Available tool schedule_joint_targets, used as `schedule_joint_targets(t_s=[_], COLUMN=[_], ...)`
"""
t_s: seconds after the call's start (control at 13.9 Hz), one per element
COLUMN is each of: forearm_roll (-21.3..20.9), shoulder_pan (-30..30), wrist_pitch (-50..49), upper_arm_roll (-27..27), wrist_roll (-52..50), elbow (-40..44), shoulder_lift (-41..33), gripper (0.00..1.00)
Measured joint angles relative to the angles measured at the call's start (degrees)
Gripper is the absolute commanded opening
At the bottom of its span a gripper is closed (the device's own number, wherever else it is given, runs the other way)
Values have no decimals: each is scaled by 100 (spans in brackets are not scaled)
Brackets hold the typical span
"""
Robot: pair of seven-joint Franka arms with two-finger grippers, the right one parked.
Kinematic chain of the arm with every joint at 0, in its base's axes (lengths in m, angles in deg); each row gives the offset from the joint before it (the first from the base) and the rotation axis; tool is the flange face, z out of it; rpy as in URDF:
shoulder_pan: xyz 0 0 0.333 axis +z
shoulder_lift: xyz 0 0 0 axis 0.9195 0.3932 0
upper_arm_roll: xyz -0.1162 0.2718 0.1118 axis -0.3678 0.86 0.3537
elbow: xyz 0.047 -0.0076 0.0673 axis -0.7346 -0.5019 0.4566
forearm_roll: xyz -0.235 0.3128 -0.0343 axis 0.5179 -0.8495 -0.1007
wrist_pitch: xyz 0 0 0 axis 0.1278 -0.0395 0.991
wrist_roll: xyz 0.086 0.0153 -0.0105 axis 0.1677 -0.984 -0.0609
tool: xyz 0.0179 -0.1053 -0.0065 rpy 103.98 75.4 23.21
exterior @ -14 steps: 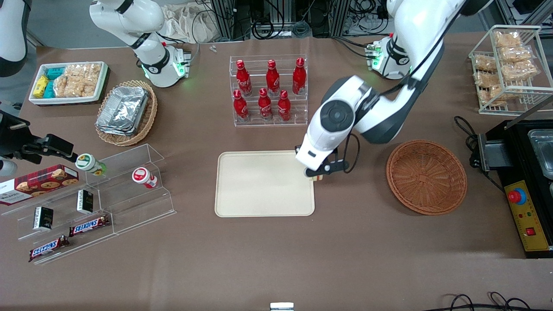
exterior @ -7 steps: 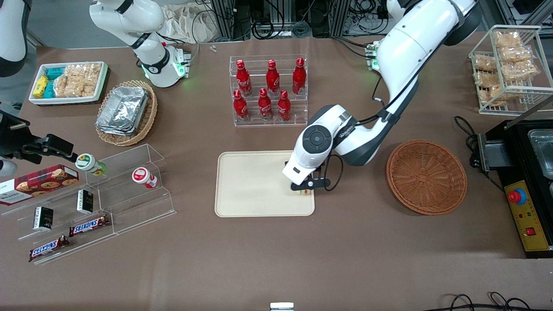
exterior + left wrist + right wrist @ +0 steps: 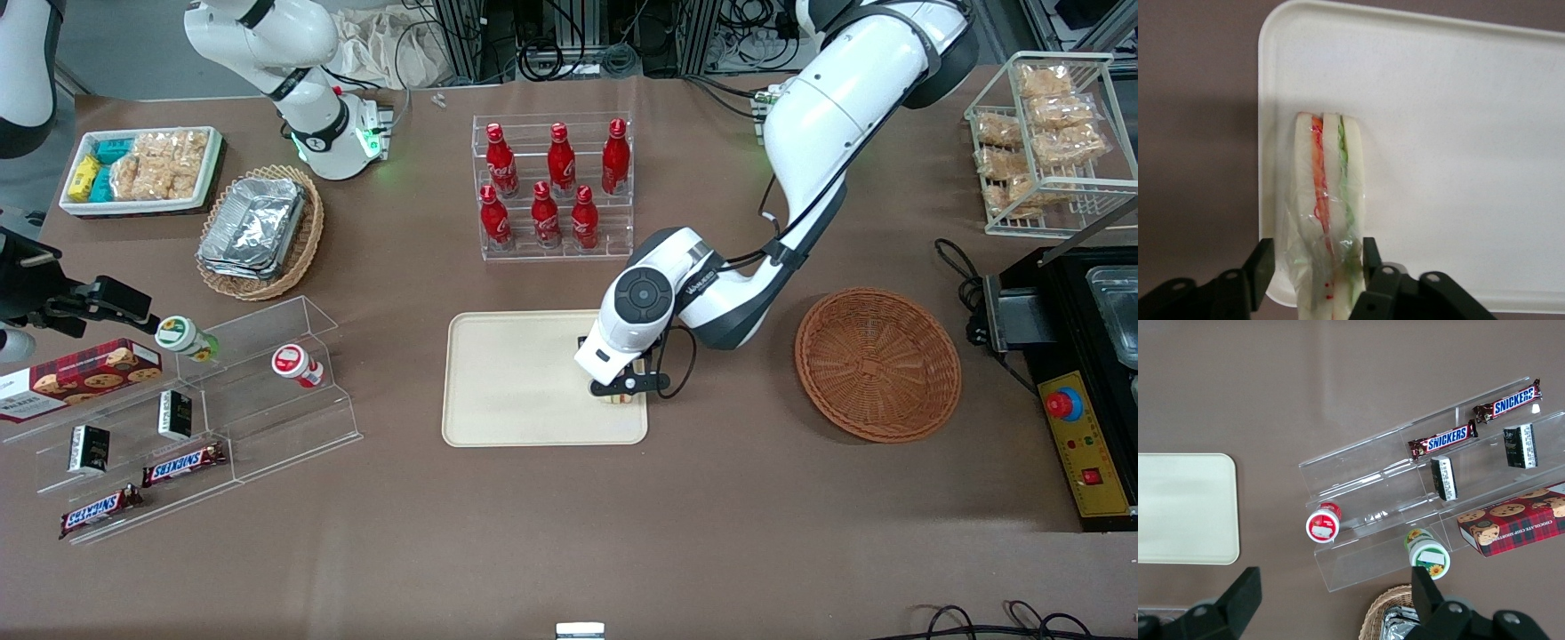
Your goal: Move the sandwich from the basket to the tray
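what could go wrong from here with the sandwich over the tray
The sandwich stands on edge near the corner of the tray, close to the rim, so it might tip over or land partly off the tray when let go. Its loose plastic wrap bulges beside the gripper, whose fingers sit apart with one finger against the wrap; the wrap could snag and drag the sandwich as the gripper lifts.

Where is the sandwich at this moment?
The sandwich is between the fingers of the gripper, over the tray at the end nearest the basket. The fingers stand a little apart from its sides.
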Motion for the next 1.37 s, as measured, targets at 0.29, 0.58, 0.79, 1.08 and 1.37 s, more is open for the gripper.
schedule_joint_targets(t_s=[0.29,0.58,0.79,1.08,1.37], forearm_roll=[215,249,255,265,244], shoulder_pan=[347,861,1448,2021,2440], wrist_pitch=[-696,-2072,-2600,-3069,-3481], upper_arm_roll=[-29,-26,-17,-13,6], wrist_roll=[-86,50,982,2011,2765], elbow=[136,98,13,-109,-326], shoulder_lift=[-419,-1463,-2028,-2477,-2863], gripper=[100,100,100,100,100])
